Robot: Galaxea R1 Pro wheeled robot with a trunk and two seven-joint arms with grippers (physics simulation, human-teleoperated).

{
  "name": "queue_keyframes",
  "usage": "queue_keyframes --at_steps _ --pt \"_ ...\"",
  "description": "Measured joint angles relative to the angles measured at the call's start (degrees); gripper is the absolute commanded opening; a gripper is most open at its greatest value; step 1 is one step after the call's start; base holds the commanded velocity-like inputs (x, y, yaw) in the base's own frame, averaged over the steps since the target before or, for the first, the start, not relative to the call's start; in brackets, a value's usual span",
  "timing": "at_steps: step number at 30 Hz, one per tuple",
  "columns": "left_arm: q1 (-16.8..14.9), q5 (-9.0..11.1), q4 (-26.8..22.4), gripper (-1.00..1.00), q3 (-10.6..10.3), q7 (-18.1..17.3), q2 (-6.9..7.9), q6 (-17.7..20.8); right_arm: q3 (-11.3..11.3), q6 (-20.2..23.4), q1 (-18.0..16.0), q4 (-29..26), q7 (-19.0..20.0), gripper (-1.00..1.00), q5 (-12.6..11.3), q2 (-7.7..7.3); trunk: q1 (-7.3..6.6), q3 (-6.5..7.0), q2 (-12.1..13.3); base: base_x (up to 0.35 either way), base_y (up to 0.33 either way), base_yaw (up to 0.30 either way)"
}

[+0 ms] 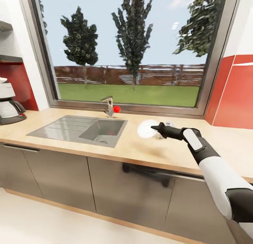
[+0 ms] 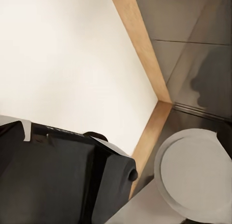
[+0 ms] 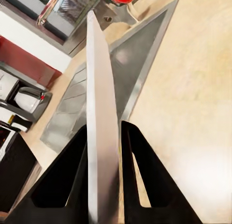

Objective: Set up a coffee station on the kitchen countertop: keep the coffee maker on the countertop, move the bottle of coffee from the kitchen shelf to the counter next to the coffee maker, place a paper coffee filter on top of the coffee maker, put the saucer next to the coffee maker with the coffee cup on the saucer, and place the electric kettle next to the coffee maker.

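One saucer (image 1: 148,128) pinched edge-on in right gripper (image 1: 159,127) jaws above table (image 1: 140,147), coffee maker (image 1: 8,105) far left; left jaws' state unclear.

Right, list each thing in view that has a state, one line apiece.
right claw: shut on the saucer.
saucer: held on edge, lifted above the kitchen countertop.
coffee maker: upright on the countertop, far side of the sink.
faucet: no water visible.
left claw: state unclear.
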Motion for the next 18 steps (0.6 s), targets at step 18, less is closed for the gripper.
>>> queue_keyframes --at_steps 18 --pt "0.00 0.01 0.00 1.00 0.00 -0.10 0.01 0.00 0.00 -0.01 0.00 0.00 0.01 -1.00 0.00 0.09 0.00 0.02 0.01 0.049 0.306 0.264"
